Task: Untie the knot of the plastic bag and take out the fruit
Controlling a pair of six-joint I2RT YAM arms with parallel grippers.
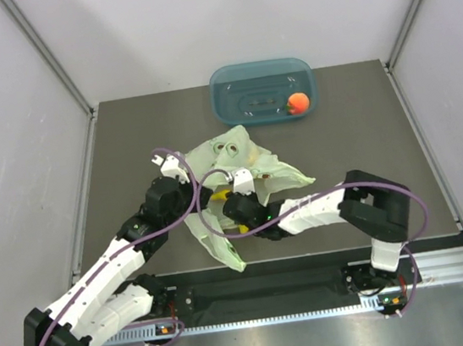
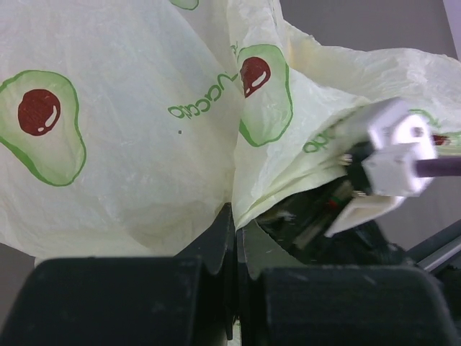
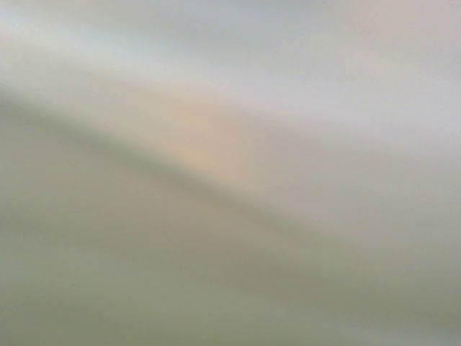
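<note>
The pale green plastic bag (image 1: 243,164) with avocado prints lies crumpled mid-table. My left gripper (image 1: 199,196) is shut on a fold of its film (image 2: 235,216). My right gripper (image 1: 236,196) reaches into the bag from the right. Its fingers are hidden under the film, and its wrist camera housing (image 2: 395,153) shows in the left wrist view. The right wrist view is a blur of pale film. A bit of yellow fruit (image 1: 220,197) shows between the two grippers. An orange-red peach (image 1: 297,103) lies in the teal tub (image 1: 241,82). I cannot make out the knot.
The teal tub stands at the back centre of the dark table mat (image 1: 363,134). A loose flap of the bag (image 1: 225,251) hangs toward the near edge. White walls close in the left, right and back.
</note>
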